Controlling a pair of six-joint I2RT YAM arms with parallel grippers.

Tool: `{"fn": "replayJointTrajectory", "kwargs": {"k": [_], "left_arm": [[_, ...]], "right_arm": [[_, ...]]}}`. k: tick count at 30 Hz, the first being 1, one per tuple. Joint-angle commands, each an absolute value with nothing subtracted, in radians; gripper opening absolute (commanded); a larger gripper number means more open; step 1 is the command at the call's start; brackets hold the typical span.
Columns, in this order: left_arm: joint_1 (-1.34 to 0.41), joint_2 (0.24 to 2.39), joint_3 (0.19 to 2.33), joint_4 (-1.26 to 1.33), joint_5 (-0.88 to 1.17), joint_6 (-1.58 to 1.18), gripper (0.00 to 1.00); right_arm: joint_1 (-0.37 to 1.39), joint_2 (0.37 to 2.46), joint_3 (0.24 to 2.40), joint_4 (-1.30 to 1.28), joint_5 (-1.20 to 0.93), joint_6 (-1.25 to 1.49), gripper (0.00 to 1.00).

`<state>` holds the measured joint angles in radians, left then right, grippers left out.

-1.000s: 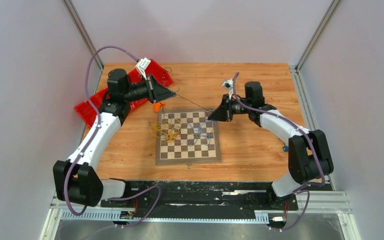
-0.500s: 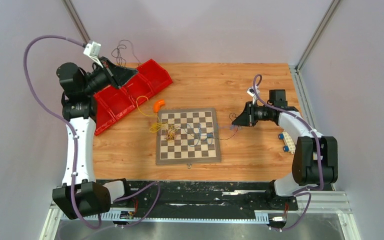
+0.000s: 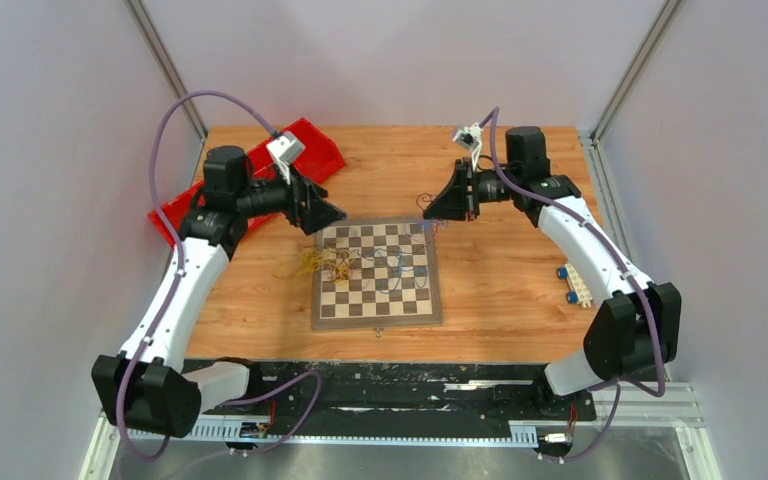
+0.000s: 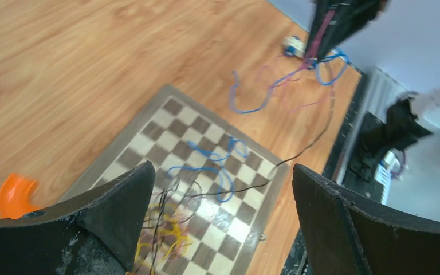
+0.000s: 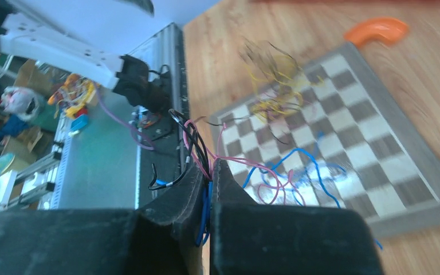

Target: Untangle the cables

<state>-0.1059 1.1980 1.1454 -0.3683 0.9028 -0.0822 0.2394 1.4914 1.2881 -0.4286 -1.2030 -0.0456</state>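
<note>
While the cables (image 3: 345, 268) are far from sorted, I can place them well enough. Most lie on the chessboard (image 3: 375, 308), with a yellow clump (image 3: 322, 266) mixed with black at its left side and blue loops (image 3: 400, 268) across its middle. A small bunch of blue, pink and black strands rises off the board to my right end effector (image 5: 211, 172), which is clamped tight on them above the board's far right corner. One black strand runs from that bunch back toward the clump.

My left end effector (image 4: 222, 175) hangs above the board's far left corner with its jaws wide and nothing between them, looking down on the clump. An orange piece (image 4: 14, 195) sits on the bench (image 3: 500, 170) just off that corner, and a red bin (image 3: 315, 140) lies farther out the same way.

I judge this to be the pulling-apart step: one bunch is lifted on the right, and the knot it comes from has no hold on it. Next I would bring the left end effector down on the yellow clump and close low, near the board, since the strands are thin and easy to miss. Then the right can draw its bunch away past the board's right edge. I would go slowly, as a snag could drag the whole tangle or shift the board.
</note>
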Motion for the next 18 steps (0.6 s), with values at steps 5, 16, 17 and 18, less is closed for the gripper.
{"fn": "replayJointTrajectory", "kwargs": {"k": [5,16,17,18], "left_arm": [[-0.367,1.181,1.119,-0.144,0.991,-0.103,0.91],[-0.519,1.279,1.124,-0.077,0.998,-0.126,0.61],[-0.519,1.281,1.122,-0.071,0.998,-0.138,0.53],[-0.519,1.282,1.122,-0.066,0.995,-0.142,0.35]], "right_arm": [[0.402,1.494,1.357,-0.409,-1.270,-0.039,0.05],[0.471,1.514,1.351,-0.409,-1.265,-0.065,0.08],[0.471,1.511,1.345,-0.409,-1.263,-0.068,0.09],[0.470,1.508,1.339,-0.411,-1.260,-0.074,0.10]]}}
